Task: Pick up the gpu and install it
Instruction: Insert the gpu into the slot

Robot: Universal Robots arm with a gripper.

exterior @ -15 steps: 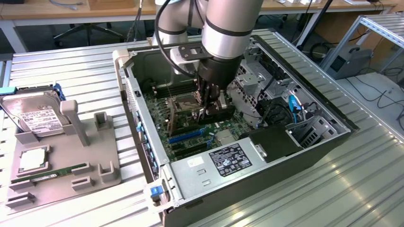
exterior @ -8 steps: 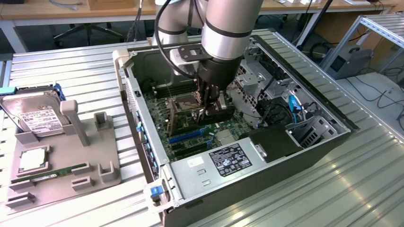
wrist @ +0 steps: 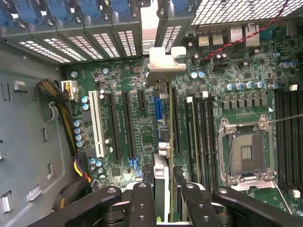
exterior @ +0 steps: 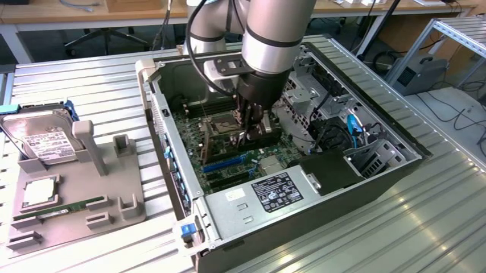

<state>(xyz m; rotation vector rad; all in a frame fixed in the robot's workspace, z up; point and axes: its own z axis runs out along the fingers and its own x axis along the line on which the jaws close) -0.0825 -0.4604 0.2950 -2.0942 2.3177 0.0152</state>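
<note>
Computer case (exterior: 395, 170): matt dark painted metal. Table (exterior: 91, 74): ribbed, bright brushed aluminium. Circuit board (wrist: 137, 142): green, semi-gloss, with black and white plastic slots. Gpu (wrist: 163, 123): silver metal bracket, satin. Gripper (wrist: 163, 198): smooth black fingers. Holder (exterior: 83, 205): matt grey plastic.

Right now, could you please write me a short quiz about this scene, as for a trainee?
1. True or false: the thin dark expansion card with a silver bracket (the gpu) lies on the grey plastic parts stand.
2. What do the black fingers hold? A) nothing B) the gpu C) a cable
3. Where is the boxy silver hard drive with a white label?

Key: 1 false, it is held over the green motherboard inside the open computer case. 2 B. 3 On the grey stand, outside the case, at the exterior view's left.
</note>
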